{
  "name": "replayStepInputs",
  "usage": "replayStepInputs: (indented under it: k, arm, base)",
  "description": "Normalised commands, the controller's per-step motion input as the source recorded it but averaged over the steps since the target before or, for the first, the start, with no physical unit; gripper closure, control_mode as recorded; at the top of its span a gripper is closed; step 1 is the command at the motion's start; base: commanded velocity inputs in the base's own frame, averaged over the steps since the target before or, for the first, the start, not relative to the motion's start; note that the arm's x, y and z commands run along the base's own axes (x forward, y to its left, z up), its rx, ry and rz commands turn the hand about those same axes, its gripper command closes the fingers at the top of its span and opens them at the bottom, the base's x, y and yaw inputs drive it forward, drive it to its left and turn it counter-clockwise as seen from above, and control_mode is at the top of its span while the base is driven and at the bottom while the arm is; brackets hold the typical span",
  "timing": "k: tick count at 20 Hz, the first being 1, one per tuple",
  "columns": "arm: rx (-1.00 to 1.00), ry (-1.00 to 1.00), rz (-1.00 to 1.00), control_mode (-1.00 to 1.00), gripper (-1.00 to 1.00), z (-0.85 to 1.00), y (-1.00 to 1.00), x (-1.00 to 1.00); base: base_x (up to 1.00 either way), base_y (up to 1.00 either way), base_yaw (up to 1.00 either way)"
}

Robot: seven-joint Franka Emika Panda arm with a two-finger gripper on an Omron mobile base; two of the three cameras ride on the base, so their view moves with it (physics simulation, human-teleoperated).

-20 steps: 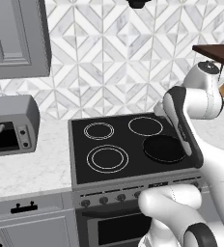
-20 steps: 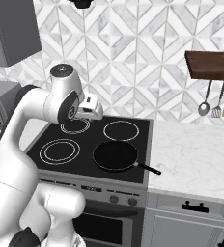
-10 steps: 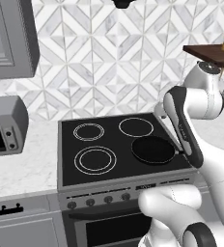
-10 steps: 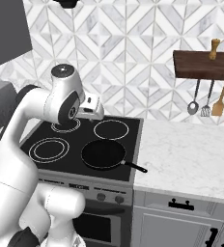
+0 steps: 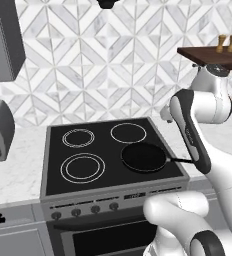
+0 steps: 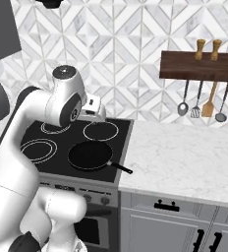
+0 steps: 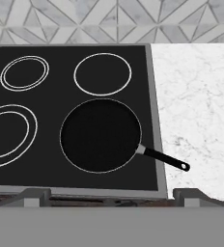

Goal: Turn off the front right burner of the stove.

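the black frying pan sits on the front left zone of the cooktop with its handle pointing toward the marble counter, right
Not quite. The black frying pan sits on the front right burner of the stove, not the front left zone. Its handle does point toward the marble counter. The hand view shows this most plainly.

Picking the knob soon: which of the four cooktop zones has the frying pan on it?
The front right burner, nearest the marble counter. The black frying pan covers it, handle pointing right; the other three zones are bare white rings.
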Motion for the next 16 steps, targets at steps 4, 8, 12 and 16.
replayStepInputs:
  k: [4, 8, 12, 16]
  arm:
    - [0.00, 0.00, 0.00, 1.00, -1.00, 0.00, 0.00, 0.00]
    - [0.00, 0.00, 0.00, 1.00, -1.00, 0.00, 0.00, 0.00]
    - [0.00, 0.00, 0.00, -1.00, -1.00, 0.00, 0.00, 0.00]
    - [0.00, 0.00, 0.00, -1.00, -1.00, 0.00, 0.00, 0.00]
  base:
    - [-0.04, -0.40, 0.00]
    - [-0.04, -0.43, 0.00]
    - [-0.03, -0.12, 0.00]
    - [0.00, 0.00, 0.00]
